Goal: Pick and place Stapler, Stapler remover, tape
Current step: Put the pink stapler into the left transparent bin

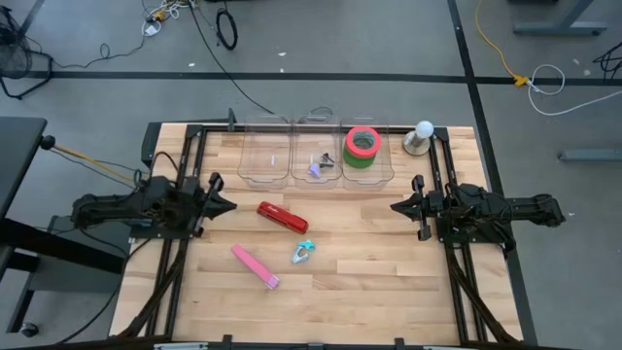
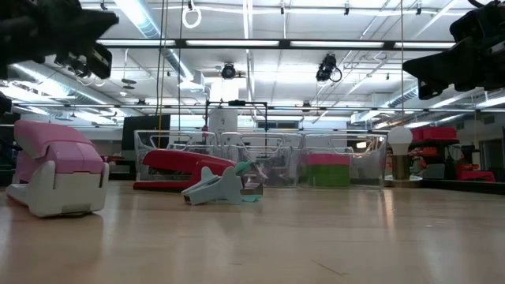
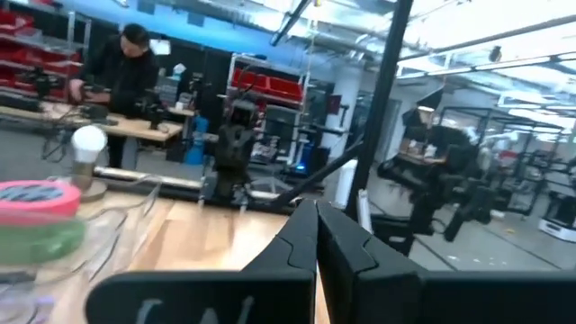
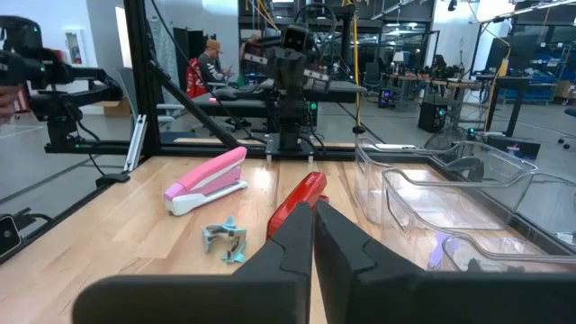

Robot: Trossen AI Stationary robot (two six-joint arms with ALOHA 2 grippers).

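Both grippers (image 1: 225, 205) (image 1: 397, 206) closed, hovering high at the table's left and right sides

A white bulb lamp (image 1: 423, 136) stands at the table's (image 1: 389, 282) far right corner

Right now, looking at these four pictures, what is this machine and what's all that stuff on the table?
It is a robot with two dark arms at a wooden table. One picture looks down from above, one sits at tabletop level, and two come from cameras on the arms' wrists. The left claw and right claw are both shut and hold nothing. On the wood lie a red stapler, a pink stapler and a teal staple remover. At the far edge stand clear bins; one holds stacked red and green tape rolls. A white bulb stands beside them.
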